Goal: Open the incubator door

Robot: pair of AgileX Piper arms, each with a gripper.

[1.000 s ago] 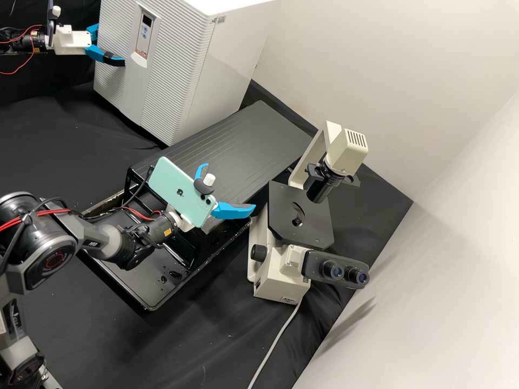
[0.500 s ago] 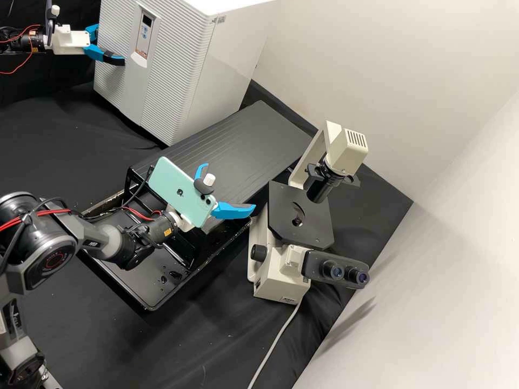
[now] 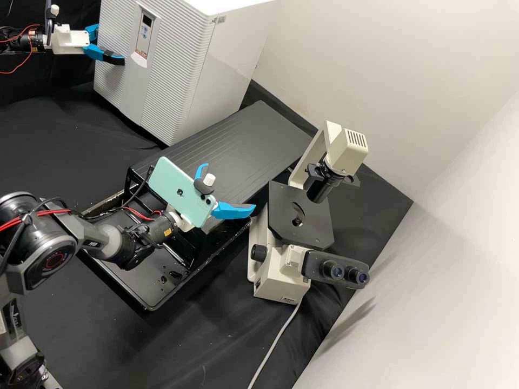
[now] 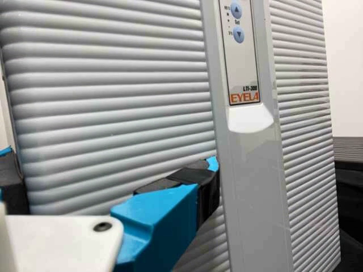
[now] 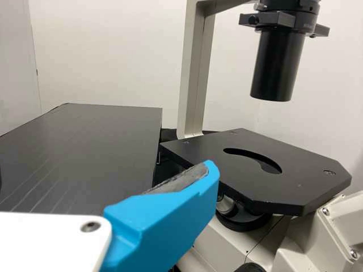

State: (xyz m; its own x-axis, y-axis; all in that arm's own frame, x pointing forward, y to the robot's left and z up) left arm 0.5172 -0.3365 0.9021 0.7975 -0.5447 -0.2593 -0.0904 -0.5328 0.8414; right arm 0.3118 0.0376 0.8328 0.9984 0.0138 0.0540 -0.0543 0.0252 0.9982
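Observation:
The white incubator (image 3: 162, 70) stands at the back left in the high view, its ribbed door (image 4: 108, 102) flush with the body. My left gripper (image 3: 108, 46) is open at the door's left part; its far finger passes partly out of sight beside the left edge. In the left wrist view my left gripper (image 4: 112, 164) has one fingertip by the smooth panel strip (image 4: 249, 170) and the other by the door's side edge. Contact is unclear. My right gripper (image 3: 229, 189) is open between the black platform and the microscope; in the right wrist view, my right gripper (image 5: 108, 170) holds nothing visible.
The black ribbed platform (image 3: 232, 135) lies right of the incubator, with a black tray (image 3: 146, 297) before it. The microscope (image 3: 286, 270) stands to its right. A mint phone (image 3: 178, 189) sits over the right gripper's base. A grey cable (image 3: 275, 346) runs forward.
My left gripper has shifted very slightly to the left in the high view. The incubator door and the right arm look unchanged.

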